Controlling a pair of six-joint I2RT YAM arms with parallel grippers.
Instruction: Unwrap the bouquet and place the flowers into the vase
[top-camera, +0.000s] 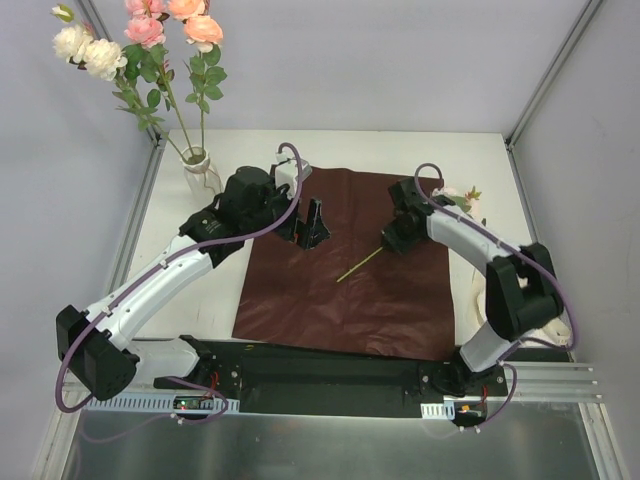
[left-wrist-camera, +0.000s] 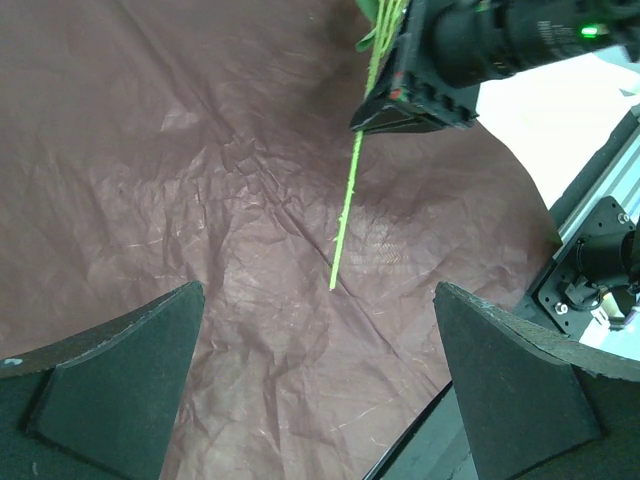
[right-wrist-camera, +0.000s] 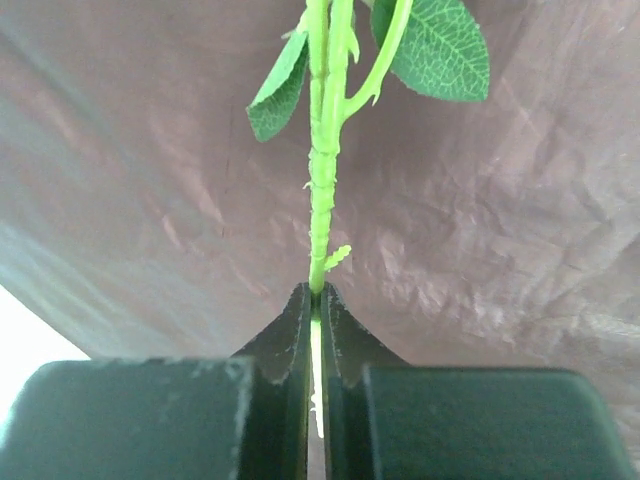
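The bouquet is undone: its dark red wrapping paper (top-camera: 340, 300) lies flat on the table. Several pink and cream flowers (top-camera: 150, 40) stand in the clear glass vase (top-camera: 200, 172) at the back left. My right gripper (top-camera: 388, 244) (right-wrist-camera: 318, 295) is shut on the thin green stem (right-wrist-camera: 322, 170) of one more flower. The stem's end (top-camera: 358, 266) (left-wrist-camera: 345, 215) pokes out over the paper, and its bloom (top-camera: 462, 200) shows behind the right arm. My left gripper (top-camera: 312, 228) (left-wrist-camera: 320, 330) hovers open over the paper, left of the stem, holding nothing.
Grey enclosure walls and aluminium frame posts (top-camera: 545, 90) close in the white table (top-camera: 400, 150) on three sides. A black base rail (top-camera: 320, 370) runs along the near edge under both arms. The vase stands close to the left arm's wrist.
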